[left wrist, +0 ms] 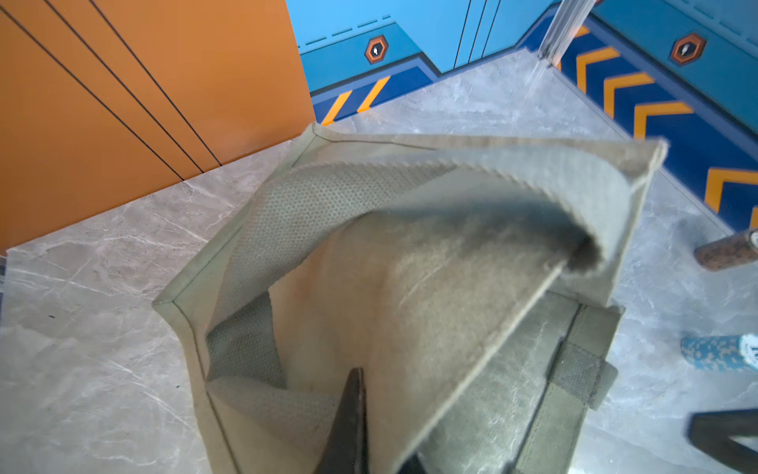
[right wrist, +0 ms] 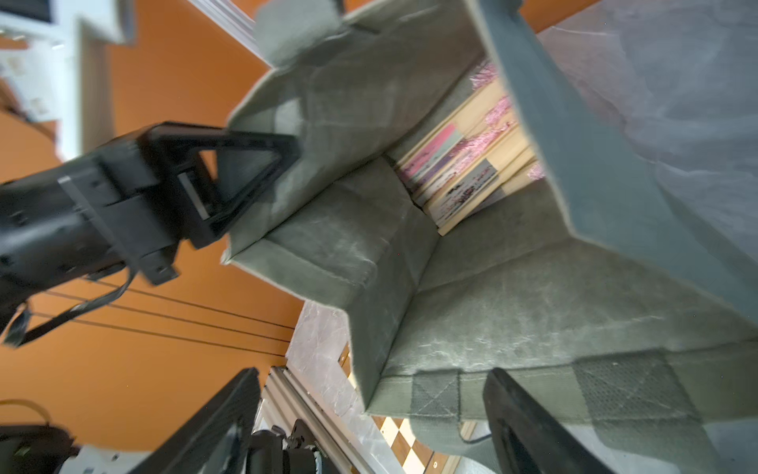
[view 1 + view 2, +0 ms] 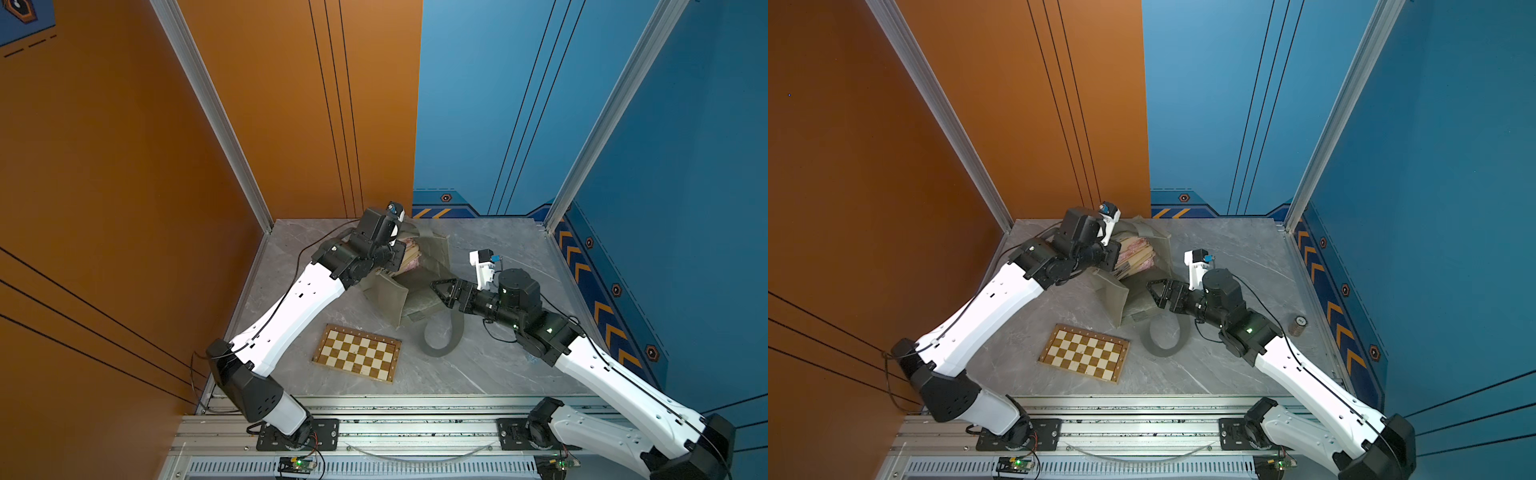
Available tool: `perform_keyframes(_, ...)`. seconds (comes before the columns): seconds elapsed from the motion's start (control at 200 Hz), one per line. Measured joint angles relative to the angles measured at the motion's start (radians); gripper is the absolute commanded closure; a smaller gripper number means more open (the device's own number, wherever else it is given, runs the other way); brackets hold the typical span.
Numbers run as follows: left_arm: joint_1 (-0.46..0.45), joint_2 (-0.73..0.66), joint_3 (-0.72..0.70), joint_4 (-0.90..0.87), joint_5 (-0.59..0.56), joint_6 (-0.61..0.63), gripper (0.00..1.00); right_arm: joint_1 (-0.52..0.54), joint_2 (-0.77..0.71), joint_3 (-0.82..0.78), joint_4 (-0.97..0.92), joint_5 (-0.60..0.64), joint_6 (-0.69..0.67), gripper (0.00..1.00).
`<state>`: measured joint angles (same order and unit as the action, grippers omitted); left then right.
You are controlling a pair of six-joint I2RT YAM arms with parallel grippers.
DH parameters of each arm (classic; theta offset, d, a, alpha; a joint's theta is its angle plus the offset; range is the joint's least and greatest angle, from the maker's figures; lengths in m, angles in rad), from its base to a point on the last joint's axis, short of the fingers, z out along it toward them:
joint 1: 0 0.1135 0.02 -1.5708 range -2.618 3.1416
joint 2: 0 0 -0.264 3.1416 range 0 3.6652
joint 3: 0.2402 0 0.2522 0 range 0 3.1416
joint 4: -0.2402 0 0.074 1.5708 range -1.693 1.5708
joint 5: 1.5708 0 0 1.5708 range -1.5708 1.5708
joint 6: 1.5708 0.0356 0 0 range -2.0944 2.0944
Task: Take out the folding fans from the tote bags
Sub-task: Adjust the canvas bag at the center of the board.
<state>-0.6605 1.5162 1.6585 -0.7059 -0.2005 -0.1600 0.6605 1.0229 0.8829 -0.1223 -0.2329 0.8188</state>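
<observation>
Left arm [image 3: 286, 316] stretches from the lower left of the frame up toward the middle, with the wrist kinked over at the end. The left gripper [image 2: 287, 154] is clamped tight on the rim of the tote bag [image 2: 348, 102]. Right arm [image 3: 615, 374] reaches in from the lower right, forearm roughly level and pointing left. Right gripper [image 3: 435, 286] has its jaws spread wide, both fingers [image 2: 521, 418] well apart in the right wrist view.

Both top views look down from six o'clock over the table [image 3: 490, 374]; wrist views sit close, sharing the tote [image 1: 430, 287].
</observation>
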Motion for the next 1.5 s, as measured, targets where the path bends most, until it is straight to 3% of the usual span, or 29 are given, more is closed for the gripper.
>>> perform_keyframes(0.165, 0.000, -0.056, -0.099, 0.084, -0.001, -0.044, 1.00, 0.095, 0.055, -0.011, 0.020, 0.127, 0.009, 0.19)
perform_keyframes(0.365, 0.000, -0.058, -0.107, 0.112, -0.001, -0.080, 1.00, 0.200, 0.087, -0.017, 0.056, 0.247, -0.006, 0.17)
perform_keyframes(0.531, 0.000, -0.036, -0.092, 0.113, 0.006, -0.100, 1.00, 0.224, 0.104, -0.017, 0.057, 0.291, -0.034, 0.17)
perform_keyframes(0.946, 0.000, 0.000, -0.001, 0.055, 0.080, -0.043, 1.00, 0.214, 0.272, 0.004, 0.093, 0.304, -0.093, 0.20)
perform_keyframes(1.216, 0.018, -0.005, -0.001, 0.016, 0.125, 0.008, 1.00, 0.166, 0.274, 0.006, 0.114, 0.276, -0.113, 0.20)
perform_keyframes(1.497, 0.053, 0.003, 0.055, -0.031, 0.178, 0.033, 1.00, 0.092, 0.259, 0.000, 0.153, 0.163, -0.134, 0.20)
